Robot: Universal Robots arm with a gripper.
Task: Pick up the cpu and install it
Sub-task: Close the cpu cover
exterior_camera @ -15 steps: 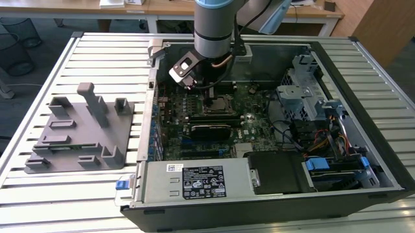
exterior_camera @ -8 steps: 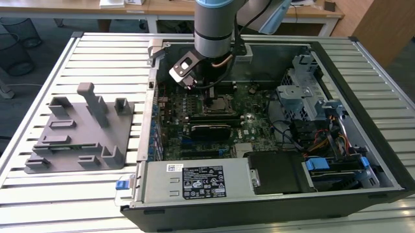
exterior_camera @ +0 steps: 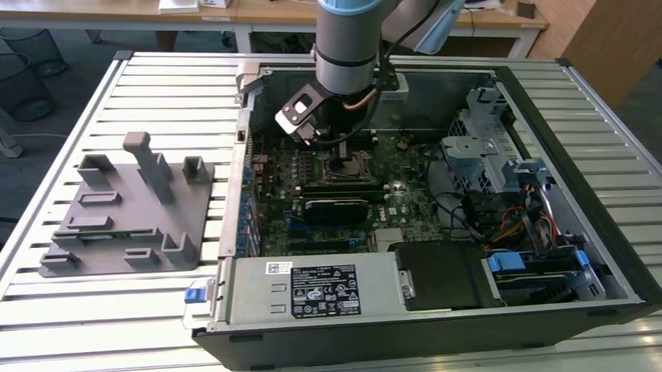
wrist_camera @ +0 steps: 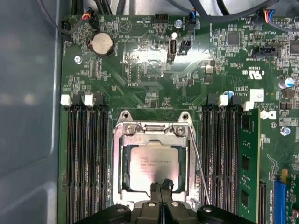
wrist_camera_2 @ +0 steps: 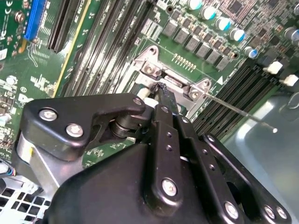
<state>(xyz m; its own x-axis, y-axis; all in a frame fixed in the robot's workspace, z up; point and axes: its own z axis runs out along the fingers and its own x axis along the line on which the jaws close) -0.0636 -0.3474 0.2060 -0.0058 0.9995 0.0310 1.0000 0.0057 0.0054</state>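
My gripper (wrist_camera: 161, 185) clenched, fingers together, nothing between them that I can see, tip low over socket frame (wrist_camera: 152, 128). Cpu (wrist_camera: 150, 164) lies flat inside frame on motherboard (wrist_camera: 140, 70), just beyond tip. Wire lever (wrist_camera: 198, 163) beside socket frame, memory slots (wrist_camera: 86, 158) flanking. Exterior view: arm (exterior_camera: 346, 46) reaches into open computer case (exterior_camera: 435, 341); grey tray (exterior_camera: 124, 217) on worktop (exterior_camera: 155, 77), exterior view's left.

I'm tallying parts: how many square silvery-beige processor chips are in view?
1: the square silvery-beige cpu lies in the metal socket frame on the green motherboard, by the black gripper. More could be hidden.
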